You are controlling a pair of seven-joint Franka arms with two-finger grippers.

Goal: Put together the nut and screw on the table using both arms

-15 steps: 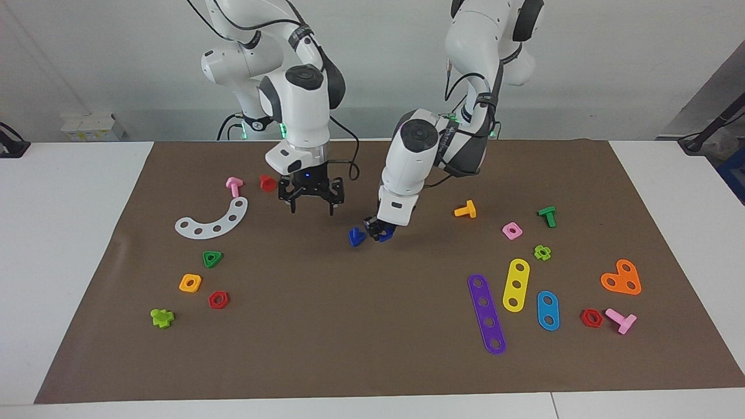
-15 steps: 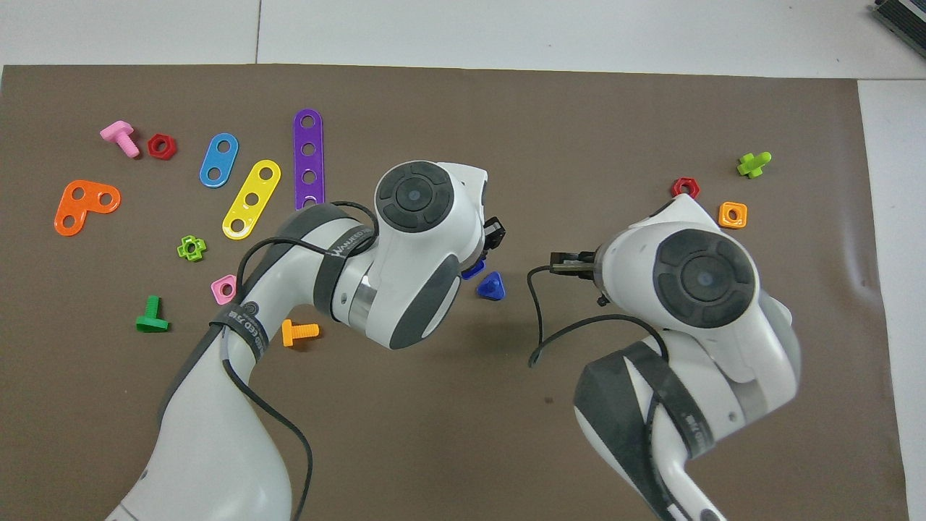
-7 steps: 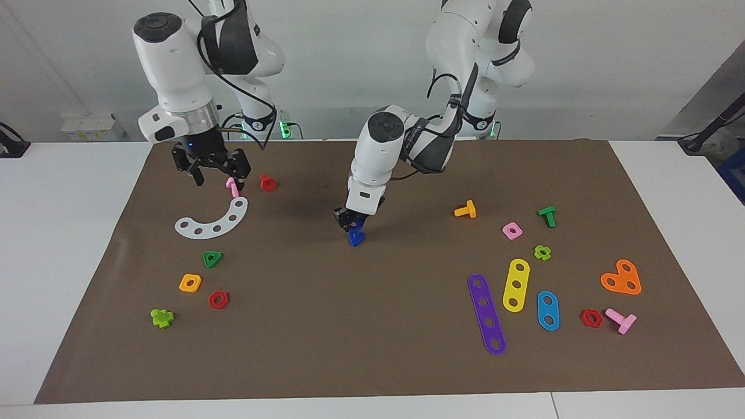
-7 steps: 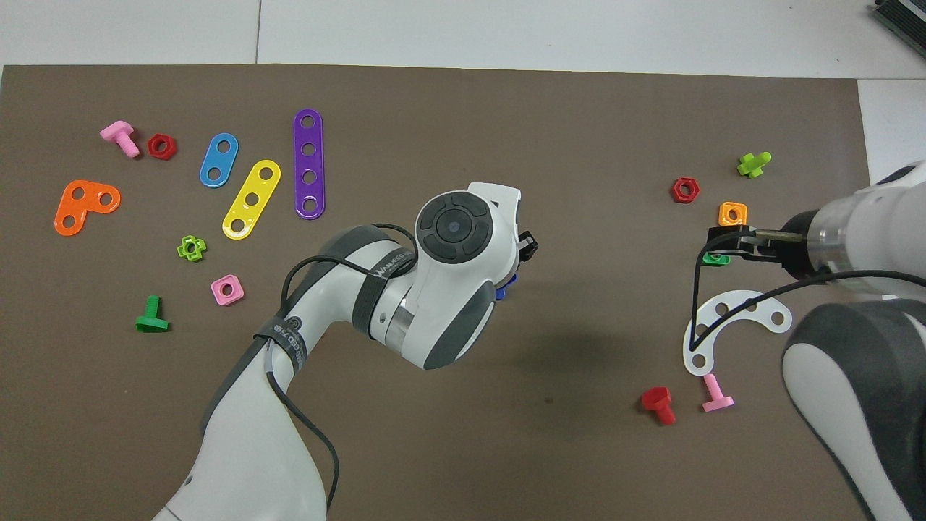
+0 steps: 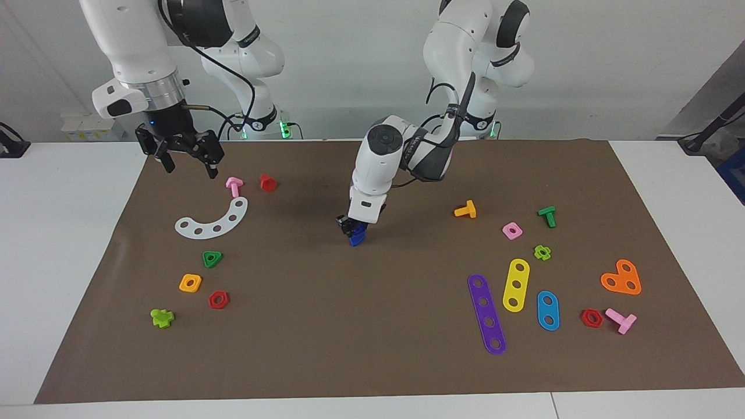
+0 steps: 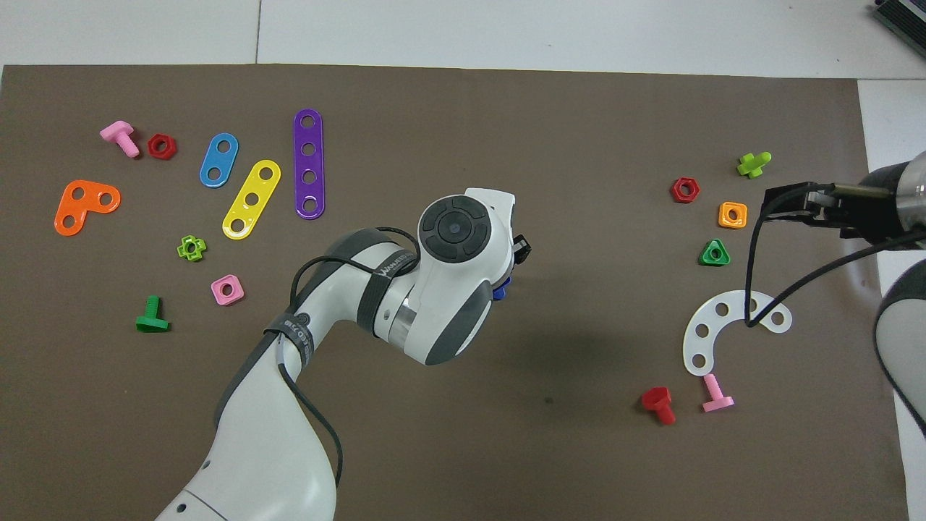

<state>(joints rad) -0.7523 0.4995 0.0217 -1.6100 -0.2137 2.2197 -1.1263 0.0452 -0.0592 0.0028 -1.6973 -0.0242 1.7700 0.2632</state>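
Right gripper (image 5: 185, 156) is hanging in the air over the brown mat's (image 5: 372, 361) edge at the right arm's end of the table, fingers spread apart, holding nothing; the arm is still moving.

Nearer the table's middle, the left gripper (image 5: 351, 226) is reaching down to the mat, wrist tilted. A dark-blue piece (image 5: 357, 235) is held between its fingertips (only a sliver is showing past the wrist in the overhead view (image 6: 500, 289)). Cannot tell whether this blue is the nut, the screw, or both stacked, but the fingers are clamping it.

Farther from the robots, toward the right arm's end: white curved strip (image 5: 213, 219), green triangular nut (image 5: 212, 258), orange square nut (image 5: 190, 283). Pink bolt (image 5: 234, 186) and red bolt (image 5: 267, 183) are lying nearer the robots than the strip.
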